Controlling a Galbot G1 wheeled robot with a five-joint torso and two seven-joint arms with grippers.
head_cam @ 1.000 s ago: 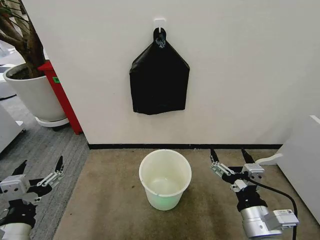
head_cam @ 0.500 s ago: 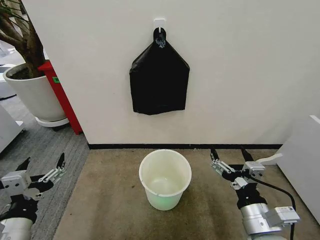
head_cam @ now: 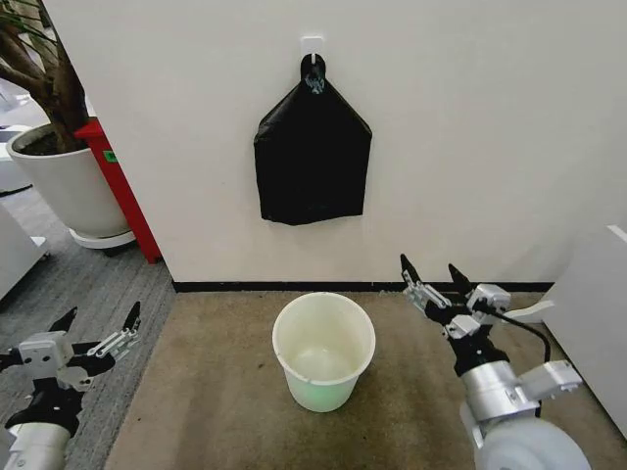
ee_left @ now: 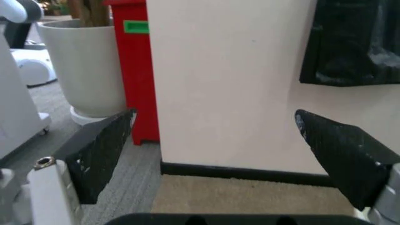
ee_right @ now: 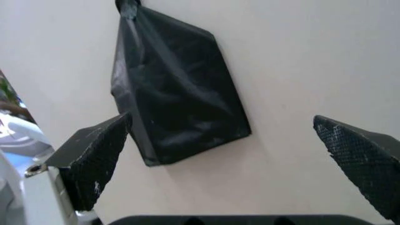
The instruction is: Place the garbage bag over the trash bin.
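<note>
The black bundle (head_cam: 313, 152) hangs by its loop from a wall hook (head_cam: 312, 46), above the empty trash bin (head_cam: 323, 350) on the floor. The right gripper (head_cam: 432, 282), fingers released, points toward it; the left gripper (head_cam: 96, 329) hovers low — also spread. The film looks light, limp and slippery — best pinched near a lower corner.

right pincer (head_cam: 432, 277) raised and nearer the wall, left pincer (head_cam: 96, 327) shifted lower and slightly inward

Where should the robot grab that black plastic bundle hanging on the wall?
Probably the bottom edge of the flat black plastic bundle, from the front. It hangs limp against the wall from a white hook, so only the lower edge offers loose film to pinch.
</note>
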